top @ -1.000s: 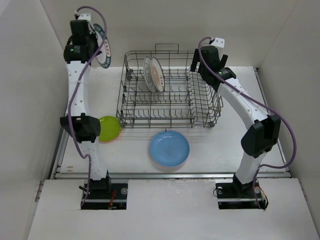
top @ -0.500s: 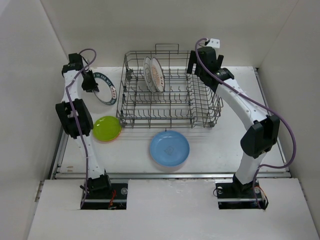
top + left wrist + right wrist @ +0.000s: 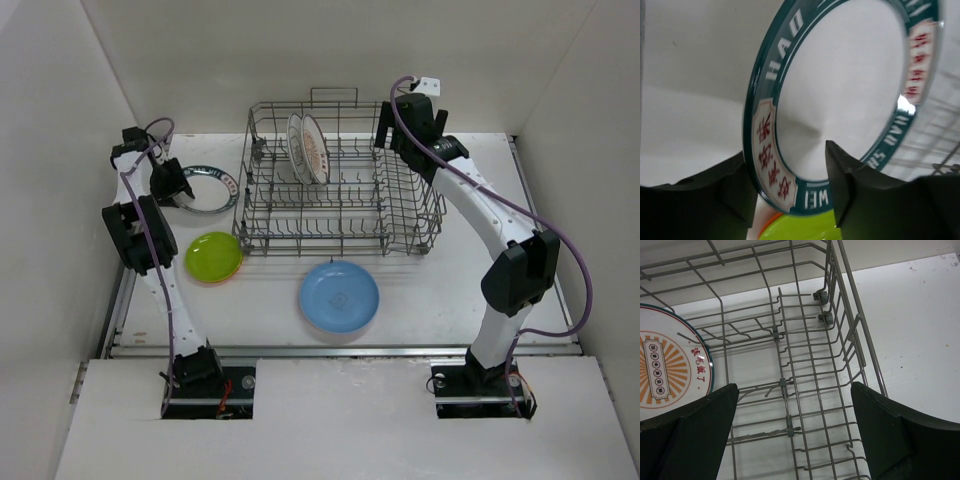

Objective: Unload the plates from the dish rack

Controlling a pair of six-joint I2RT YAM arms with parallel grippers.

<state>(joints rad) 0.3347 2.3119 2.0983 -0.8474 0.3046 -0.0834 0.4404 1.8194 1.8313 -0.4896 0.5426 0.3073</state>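
Note:
My left gripper (image 3: pixel 172 186) is opening around the rim of a white plate with a teal lettered rim (image 3: pixel 207 188), low over the table left of the dish rack (image 3: pixel 340 195). In the left wrist view the plate (image 3: pixel 840 85) sits between my fingers (image 3: pixel 850 190), tilted above the lime-green plate (image 3: pixel 810 230). The lime-green plate (image 3: pixel 213 256) lies on an orange one. A light blue plate (image 3: pixel 339 296) lies in front of the rack. Two white patterned plates (image 3: pixel 308 147) stand in the rack. My right gripper (image 3: pixel 385 125) is open above the rack's back right; its view shows an orange-patterned plate (image 3: pixel 665 370). No pink plate shows.
White walls close in on the left, back and right. The rack's tall wire sides (image 3: pixel 855 325) and small wheels (image 3: pixel 821 295) lie right under my right gripper. The left arm's elbow (image 3: pixel 130 235) hangs near the left wall.
My left arm has swung down from high at the back left, bringing the teal-rimmed plate low beside the rack. My right gripper has shifted slightly left above the rack.

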